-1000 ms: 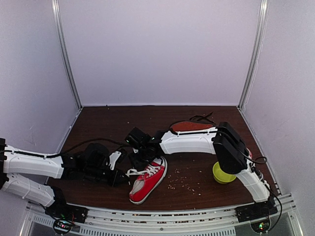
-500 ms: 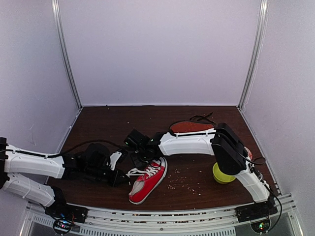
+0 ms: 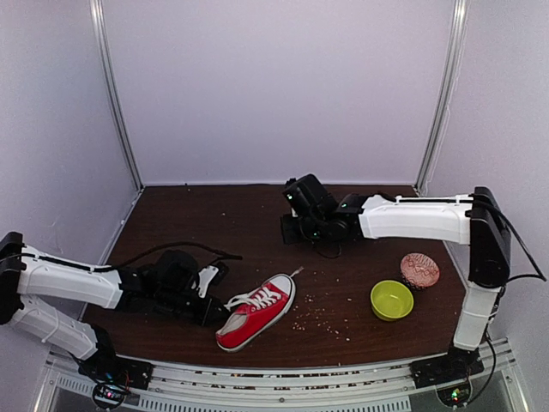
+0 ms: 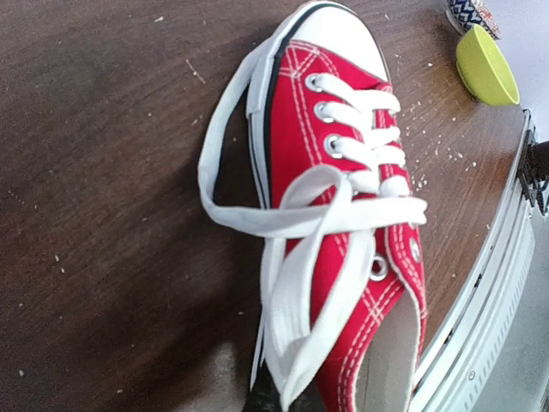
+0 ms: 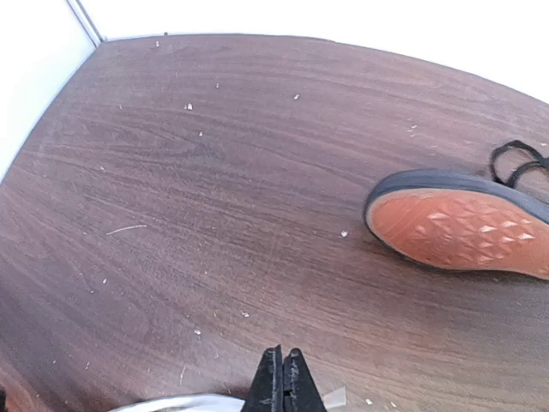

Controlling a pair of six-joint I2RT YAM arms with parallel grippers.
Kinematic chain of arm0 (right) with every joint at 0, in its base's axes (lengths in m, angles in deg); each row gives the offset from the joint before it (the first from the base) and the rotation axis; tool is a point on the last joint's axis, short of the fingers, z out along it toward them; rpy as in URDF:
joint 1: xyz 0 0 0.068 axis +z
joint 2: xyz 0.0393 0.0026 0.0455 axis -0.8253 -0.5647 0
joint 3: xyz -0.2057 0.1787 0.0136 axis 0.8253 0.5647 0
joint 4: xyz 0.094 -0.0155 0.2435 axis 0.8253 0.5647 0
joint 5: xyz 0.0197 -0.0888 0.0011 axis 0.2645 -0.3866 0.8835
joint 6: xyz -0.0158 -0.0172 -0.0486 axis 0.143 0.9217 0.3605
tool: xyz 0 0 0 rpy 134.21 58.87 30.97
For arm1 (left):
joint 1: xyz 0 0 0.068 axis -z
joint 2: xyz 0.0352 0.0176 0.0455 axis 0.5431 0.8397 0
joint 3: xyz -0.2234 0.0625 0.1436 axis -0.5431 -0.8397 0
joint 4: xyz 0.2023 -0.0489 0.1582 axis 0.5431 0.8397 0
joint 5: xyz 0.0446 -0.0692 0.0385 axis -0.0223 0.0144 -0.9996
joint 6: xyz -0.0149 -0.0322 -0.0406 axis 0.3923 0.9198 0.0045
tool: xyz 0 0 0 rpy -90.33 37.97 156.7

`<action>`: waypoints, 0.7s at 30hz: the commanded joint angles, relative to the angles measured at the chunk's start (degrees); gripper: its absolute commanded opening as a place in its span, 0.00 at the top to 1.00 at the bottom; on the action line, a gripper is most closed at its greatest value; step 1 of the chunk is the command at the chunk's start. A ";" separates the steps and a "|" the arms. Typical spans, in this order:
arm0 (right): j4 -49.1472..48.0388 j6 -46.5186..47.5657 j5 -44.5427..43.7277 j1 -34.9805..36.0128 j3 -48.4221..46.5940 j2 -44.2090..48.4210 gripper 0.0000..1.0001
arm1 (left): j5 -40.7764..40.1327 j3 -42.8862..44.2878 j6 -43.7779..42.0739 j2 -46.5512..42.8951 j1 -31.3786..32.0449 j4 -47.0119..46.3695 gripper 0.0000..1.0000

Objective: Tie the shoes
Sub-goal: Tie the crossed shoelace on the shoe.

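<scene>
The red sneaker (image 3: 257,309) lies near the front centre, toe toward the back right, with its white laces (image 4: 343,215) loose across it. My left gripper (image 3: 216,311) is at its heel end, shut on a folded loop of white lace (image 4: 296,343); only its dark tip (image 4: 287,399) shows in the wrist view. The black shoe (image 5: 463,227) lies on its side, its reddish-brown sole facing the right wrist camera. In the top view it is mostly hidden under my right arm. My right gripper (image 3: 290,230) is shut and empty above bare table (image 5: 283,382).
A green bowl (image 3: 392,300) and a patterned bowl (image 3: 419,269) stand at the right front; both show in the left wrist view, the green bowl (image 4: 486,64) and the patterned bowl (image 4: 470,13). Crumbs are scattered by the sneaker. White walls enclose the table; a metal rail (image 4: 480,300) runs along the front.
My right arm has swung away from the red sneaker to the back centre, uncovering the patterned bowl. The sneaker has shifted slightly left. My left gripper stays at the heel.
</scene>
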 commanded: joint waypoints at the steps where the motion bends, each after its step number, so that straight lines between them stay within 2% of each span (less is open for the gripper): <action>1: -1.65 0.53 -4.01 0.63 8.37 6.18 1.00 | 2.05 2.62 -2.92 1.42 -0.37 -1.74 1.00; 3: -3.09 0.00 -2.99 0.62 12.52 9.33 1.00 | 3.00 2.74 -3.69 1.62 -0.37 -2.20 1.00; 5: -4.95 0.58 1.65 0.62 15.51 11.17 1.00 | 3.34 2.83 -4.36 1.63 -0.37 -2.06 1.00; 8: -1.14 -1.49 4.85 0.58 15.19 9.71 1.00 | 2.67 3.13 -4.85 1.78 -0.37 -0.55 1.00; 9: -0.31 -2.59 4.46 0.57 15.19 8.82 0.95 | 2.49 3.18 -4.99 1.87 -0.37 -0.15 1.00; 11: -0.77 -4.79 4.20 0.47 16.13 7.30 0.74 | 2.38 3.12 -5.03 1.98 -0.37 -0.01 1.00; 13: -2.20 -5.78 5.14 0.31 16.68 5.59 0.62 | 2.24 2.77 -4.76 1.85 -0.37 -0.22 1.00; 16: -2.53 -6.25 5.25 0.02 15.34 2.31 0.56 | 2.04 2.58 -4.50 1.63 -0.37 -0.44 1.00; 21: -3.71 -3.22 6.58 -1.11 15.60 -0.21 0.51 | 1.63 2.58 -4.44 1.04 -0.37 0.17 1.00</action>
